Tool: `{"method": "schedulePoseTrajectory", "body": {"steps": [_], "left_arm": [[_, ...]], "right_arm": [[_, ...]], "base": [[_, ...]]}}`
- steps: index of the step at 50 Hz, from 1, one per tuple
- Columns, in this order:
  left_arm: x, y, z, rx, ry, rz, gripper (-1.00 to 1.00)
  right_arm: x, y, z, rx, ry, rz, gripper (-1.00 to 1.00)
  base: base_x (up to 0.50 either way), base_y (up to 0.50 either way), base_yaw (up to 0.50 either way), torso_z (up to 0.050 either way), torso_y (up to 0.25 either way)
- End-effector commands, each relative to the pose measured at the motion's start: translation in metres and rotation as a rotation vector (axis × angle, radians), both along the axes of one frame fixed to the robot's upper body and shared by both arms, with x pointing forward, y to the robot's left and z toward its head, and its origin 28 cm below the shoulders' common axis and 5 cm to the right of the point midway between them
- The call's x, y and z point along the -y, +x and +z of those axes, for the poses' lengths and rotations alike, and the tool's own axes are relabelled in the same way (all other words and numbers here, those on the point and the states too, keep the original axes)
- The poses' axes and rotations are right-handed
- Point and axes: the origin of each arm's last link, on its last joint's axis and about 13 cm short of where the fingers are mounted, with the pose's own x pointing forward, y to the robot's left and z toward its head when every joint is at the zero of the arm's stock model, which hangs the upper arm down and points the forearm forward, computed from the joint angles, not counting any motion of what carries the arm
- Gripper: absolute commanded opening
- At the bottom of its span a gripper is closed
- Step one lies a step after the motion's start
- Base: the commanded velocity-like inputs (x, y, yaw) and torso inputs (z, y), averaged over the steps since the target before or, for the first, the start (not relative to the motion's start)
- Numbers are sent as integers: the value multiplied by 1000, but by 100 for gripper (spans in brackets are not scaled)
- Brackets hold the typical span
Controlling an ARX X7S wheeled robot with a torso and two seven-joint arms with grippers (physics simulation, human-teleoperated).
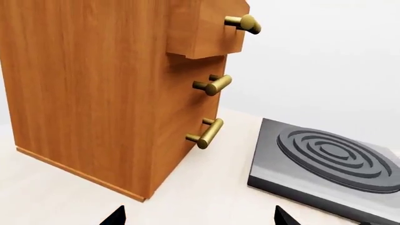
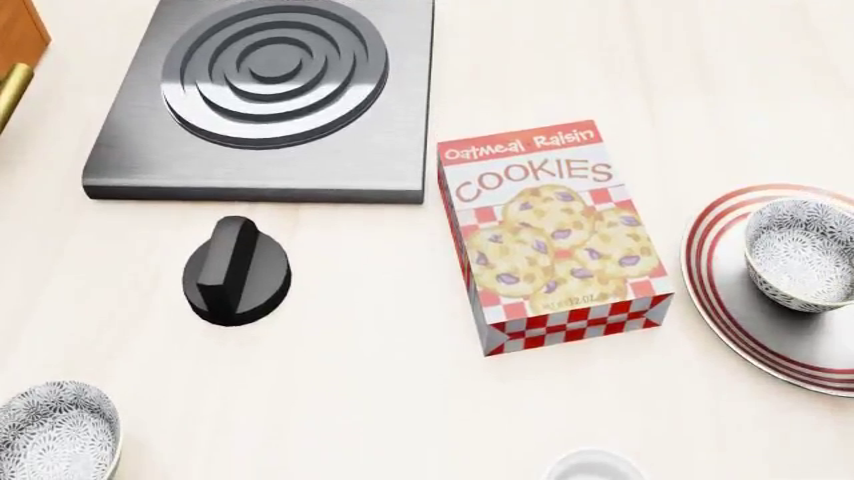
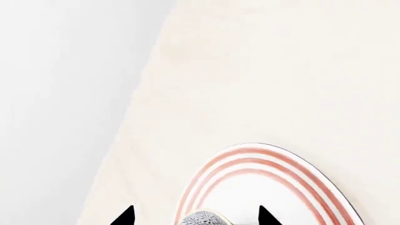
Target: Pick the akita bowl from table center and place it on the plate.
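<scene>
An akita bowl (image 2: 801, 250), grey-and-white speckled, sits upright on the left part of the red-ringed plate (image 2: 714, 290) at the table's right edge. In the right wrist view, my right gripper (image 3: 195, 218) is open. Its dark fingertips (image 3: 127, 216) stand on either side of the bowl's rim (image 3: 203, 219), with gaps on both sides, over the plate (image 3: 262, 164). My left gripper (image 1: 200, 218) is open over bare table with nothing between its fingertips (image 1: 117, 217). Neither gripper shows in the head view.
A second, identical speckled bowl (image 2: 54, 435) sits at the near left. A cookie box (image 2: 554, 235) lies at the centre, with a black knob (image 2: 240, 272) and a grey burner slab (image 2: 274, 90) to its left. A wooden drawer cabinet (image 1: 106, 89) stands far left. A white cup (image 2: 594, 467) is at the near edge.
</scene>
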Motion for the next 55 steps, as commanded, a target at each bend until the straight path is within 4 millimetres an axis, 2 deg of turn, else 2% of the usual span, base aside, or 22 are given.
{"method": "schedulePoseTrajectory", "body": {"steps": [1,10,23,30,38,48,55], "left_arm": [[1,-1,5,11,-3,-5,100],[1,-2,5,17,-8,-8,100],[4,-3,6,24,-8,-24,100],[4,-4,6,28,-7,-27,100],[7,-4,10,39,2,-40,100],[9,-1,11,42,15,-51,100],[10,1,8,32,15,-54,100]], "right_arm": [[3,-18,20,205,-28,-173,100],[-3,-30,41,311,-99,-230,100],[-35,-56,75,377,-327,-85,100],[-54,-75,79,397,-509,-8,100],[-65,-94,92,439,-582,15,100],[-86,-118,102,464,-865,-1,100],[-95,-135,114,515,-892,11,100]], "base": [[0,0,0,0,0],[0,0,0,0,0],[0,0,0,0,0],[0,0,0,0,0],[0,0,0,0,0],[0,0,0,0,0],[0,0,0,0,0]]}}
